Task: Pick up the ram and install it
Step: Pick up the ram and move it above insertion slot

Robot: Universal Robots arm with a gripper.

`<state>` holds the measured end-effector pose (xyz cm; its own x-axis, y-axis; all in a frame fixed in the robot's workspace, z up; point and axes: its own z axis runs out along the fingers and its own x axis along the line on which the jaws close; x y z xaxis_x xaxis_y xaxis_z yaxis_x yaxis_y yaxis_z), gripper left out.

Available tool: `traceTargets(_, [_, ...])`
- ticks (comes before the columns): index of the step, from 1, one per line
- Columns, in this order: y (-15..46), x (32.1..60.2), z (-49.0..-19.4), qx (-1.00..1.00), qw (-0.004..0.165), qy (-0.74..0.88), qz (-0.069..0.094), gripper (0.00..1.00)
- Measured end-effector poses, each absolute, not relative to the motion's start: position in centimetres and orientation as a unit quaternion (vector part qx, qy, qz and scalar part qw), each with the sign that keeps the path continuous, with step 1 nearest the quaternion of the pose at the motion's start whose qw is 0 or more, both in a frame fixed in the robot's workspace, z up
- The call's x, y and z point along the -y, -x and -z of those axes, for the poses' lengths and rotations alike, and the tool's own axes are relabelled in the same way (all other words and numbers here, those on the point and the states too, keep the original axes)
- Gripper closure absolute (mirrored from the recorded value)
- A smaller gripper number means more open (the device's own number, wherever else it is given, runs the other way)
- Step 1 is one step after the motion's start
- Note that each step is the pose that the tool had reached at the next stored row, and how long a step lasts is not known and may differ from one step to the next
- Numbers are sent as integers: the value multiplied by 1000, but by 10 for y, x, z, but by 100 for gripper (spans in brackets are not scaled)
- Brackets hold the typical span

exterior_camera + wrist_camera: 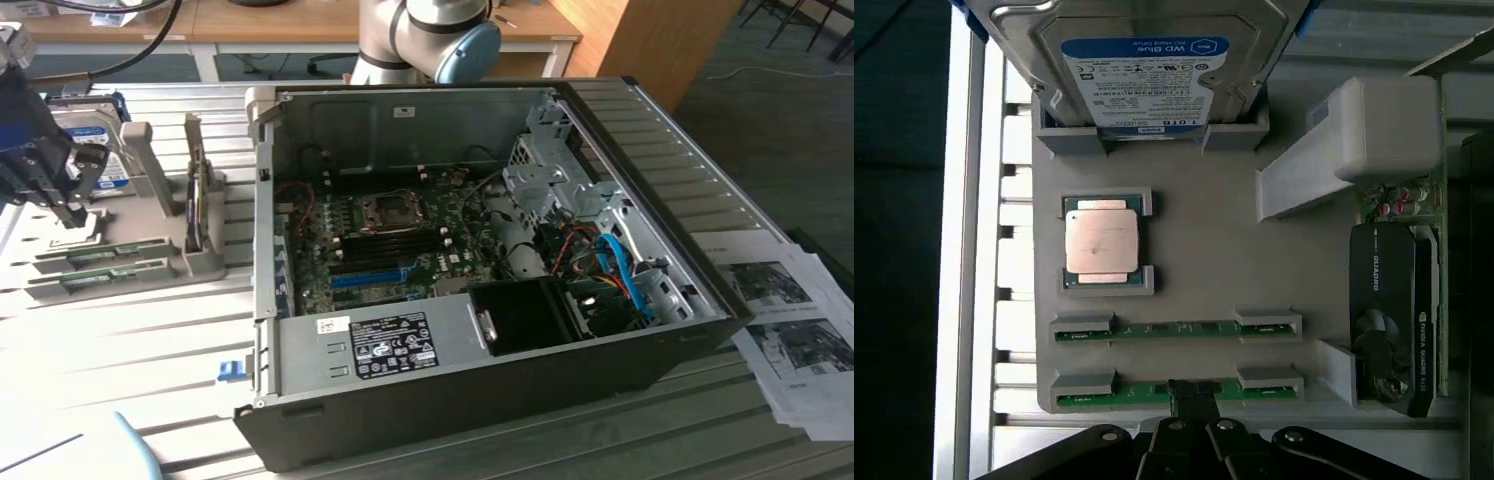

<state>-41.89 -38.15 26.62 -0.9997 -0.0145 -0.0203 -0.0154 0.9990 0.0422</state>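
Note:
Two green ram sticks stand on edge in slots of a grey holder (1234, 260). One ram (1124, 398) lies right under my fingertips, which cover its middle in the wrist view; the other ram (1174, 329) sits one slot further off. In the exterior view the same sticks (96, 283) (100, 258) lie at the far left, and my gripper (70, 212) hangs a little above the holder (147, 255). The gripper (1194, 400) is shut, its fingers together with nothing visibly between them. The open computer case (667, 200) with its motherboard (387, 240) lies to the exterior view's right.
The holder also carries a silver hard drive (1144, 70), a processor chip (1102, 248) and a black graphics card (1394, 310) standing on edge. A bright-blue slot (367, 277) runs across the motherboard. Printed sheets (787, 320) lie beside the case at the exterior view's right.

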Motion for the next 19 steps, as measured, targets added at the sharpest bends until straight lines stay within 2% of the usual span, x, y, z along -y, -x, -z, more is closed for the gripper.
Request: traceTargets(19, [419,382,-266,-984,6,175,-23,91])
